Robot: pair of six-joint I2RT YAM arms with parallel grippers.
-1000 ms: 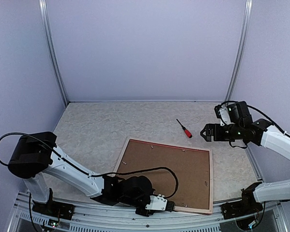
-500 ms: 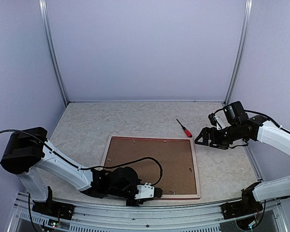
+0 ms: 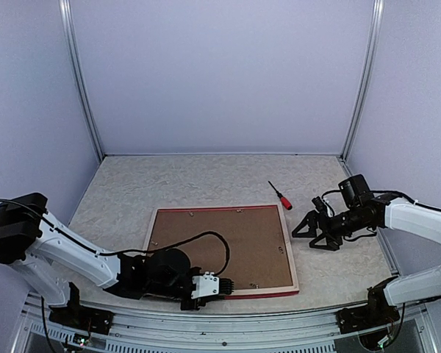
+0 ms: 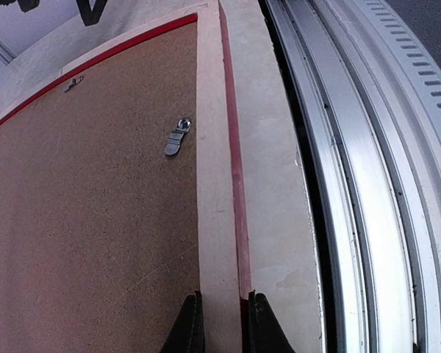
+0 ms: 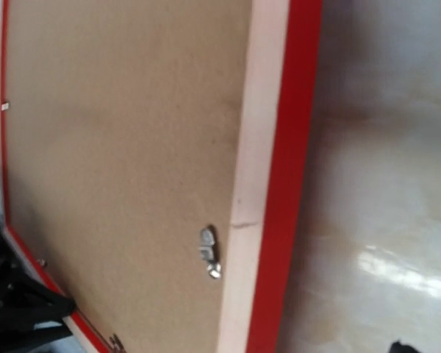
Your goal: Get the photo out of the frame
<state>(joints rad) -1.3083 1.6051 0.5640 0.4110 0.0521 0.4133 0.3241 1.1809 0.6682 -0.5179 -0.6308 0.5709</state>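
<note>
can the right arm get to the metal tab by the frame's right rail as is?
Probably yes. The right gripper is open just beside the frame's right rail, and the tab sits bare on the backing board inside it. The left gripper, shut on the near rail, is well clear.

You've got red-handled screwdriver (image 3: 281, 196) flat on mottled table (image 3: 147, 184), toward far right — a short gap from brown backing board (image 3: 250, 243). Board face up, small metal turn clip (image 4: 176, 137) near its edge. Lilac walls (image 3: 220, 73) behind.

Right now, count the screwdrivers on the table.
1. The screwdriver lies just beyond the far right corner of the frame, not touching it. Others may be hidden.
</note>
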